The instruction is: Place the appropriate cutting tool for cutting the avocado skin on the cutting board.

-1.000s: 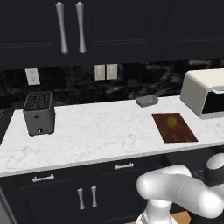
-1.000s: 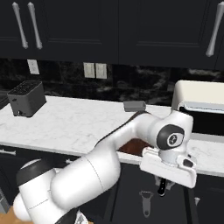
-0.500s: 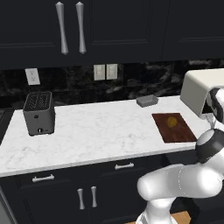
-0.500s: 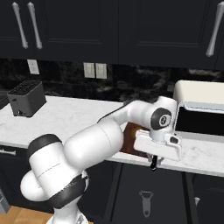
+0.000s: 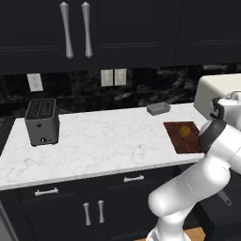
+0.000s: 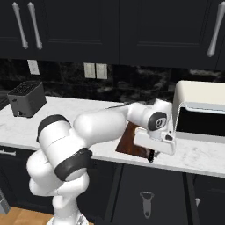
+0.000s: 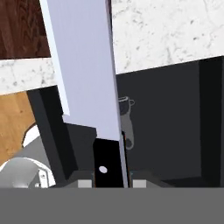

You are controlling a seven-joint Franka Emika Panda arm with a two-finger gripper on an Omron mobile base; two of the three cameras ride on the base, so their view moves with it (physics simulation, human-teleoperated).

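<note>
The hand view gives what the base views lack: a knife with a broad pale blade and a black handle, the handle running down between the two finger tips of the gripper, which is clamped on it. The blade reaches up across the white marble counter, and a corner of the cutting board shows beside it at the upper left of that view. From the right base view the gripper sits at the counter's front edge just in front of the cutting board, with only a short dark stub of the knife poking below the white hand; the blade itself is hard to make out there. In the left base view the arm's forearm covers the cutting board's near right corner, and a small orange-yellow round thing lies on the board, too small to identify. Beside the cutting board to its right stands a white toaster oven; behind the board near the wall is a small grey block; far to the board's left stands a dark toaster. A grey peeler-like tool lies in the open dark drawer below the counter.
</note>
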